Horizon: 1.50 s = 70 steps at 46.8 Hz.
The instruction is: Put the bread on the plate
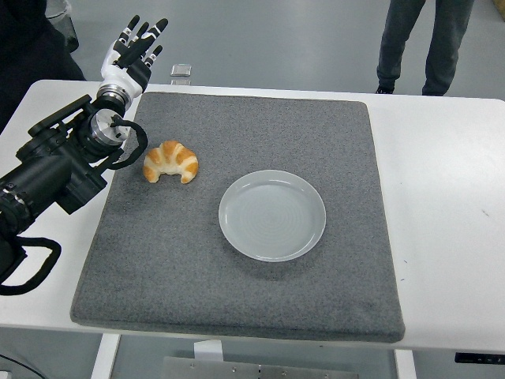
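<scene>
Looks like it's only getting started: the left hand (pixel 136 49) is hovering in the upper left, fingers spread, holding nothing. The bread (pixel 171 162) is lying on the grey mat (pixel 237 308), left of the empty plate (pixel 272 215). Next up: reaching down and grabbing it.

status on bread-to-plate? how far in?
Nothing looks done: the croissant lies on the grey mat, left of the plate, which holds nothing. In hand: nothing. The left robot hand is raised over the table's far left corner, fingers spread, well beyond the bread. Left: reach, grasp, carry right, set it on the plate. Right arm not in view.
</scene>
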Each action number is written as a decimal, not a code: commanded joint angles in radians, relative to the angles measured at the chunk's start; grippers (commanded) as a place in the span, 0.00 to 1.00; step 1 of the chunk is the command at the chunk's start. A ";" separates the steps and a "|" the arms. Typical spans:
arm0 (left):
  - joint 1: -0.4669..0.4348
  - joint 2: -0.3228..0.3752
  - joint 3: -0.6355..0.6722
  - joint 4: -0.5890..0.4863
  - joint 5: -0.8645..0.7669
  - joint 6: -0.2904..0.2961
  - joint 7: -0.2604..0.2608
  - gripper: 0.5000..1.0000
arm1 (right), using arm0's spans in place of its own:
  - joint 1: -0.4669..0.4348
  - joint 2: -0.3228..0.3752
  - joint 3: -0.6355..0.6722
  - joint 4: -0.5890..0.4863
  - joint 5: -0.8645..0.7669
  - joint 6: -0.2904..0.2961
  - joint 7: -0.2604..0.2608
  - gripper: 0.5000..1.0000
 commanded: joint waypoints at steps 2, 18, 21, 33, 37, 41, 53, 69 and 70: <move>0.002 -0.001 0.001 -0.005 0.003 0.000 -0.005 1.00 | 0.000 0.000 0.000 -0.001 0.000 0.000 0.000 0.86; -0.001 0.004 0.001 -0.019 0.051 -0.002 -0.035 1.00 | 0.000 0.000 0.000 0.000 0.000 0.000 0.000 0.86; -0.005 0.007 0.003 -0.018 0.058 -0.003 -0.035 1.00 | 0.000 0.000 0.000 0.000 0.000 0.000 0.000 0.86; -0.008 0.016 0.001 -0.012 0.294 0.006 -0.035 1.00 | 0.000 0.000 0.000 -0.001 0.000 0.000 0.000 0.86; -0.009 0.029 0.002 -0.008 0.374 0.009 -0.035 1.00 | 0.000 0.000 0.000 0.000 0.000 0.000 0.000 0.86; -0.015 0.039 0.003 -0.008 0.445 0.009 -0.035 1.00 | 0.000 0.000 0.000 -0.001 0.000 0.000 0.000 0.86; -0.049 0.111 0.066 -0.039 0.603 -0.009 -0.031 1.00 | 0.000 0.000 0.000 0.000 0.000 0.000 0.000 0.86; -0.162 0.292 0.362 -0.202 0.601 -0.061 -0.021 1.00 | 0.000 0.000 0.000 -0.001 0.000 0.000 0.000 0.86; -0.172 0.305 0.388 -0.215 0.603 -0.063 -0.021 1.00 | 0.000 0.000 0.000 0.000 0.000 0.000 0.000 0.86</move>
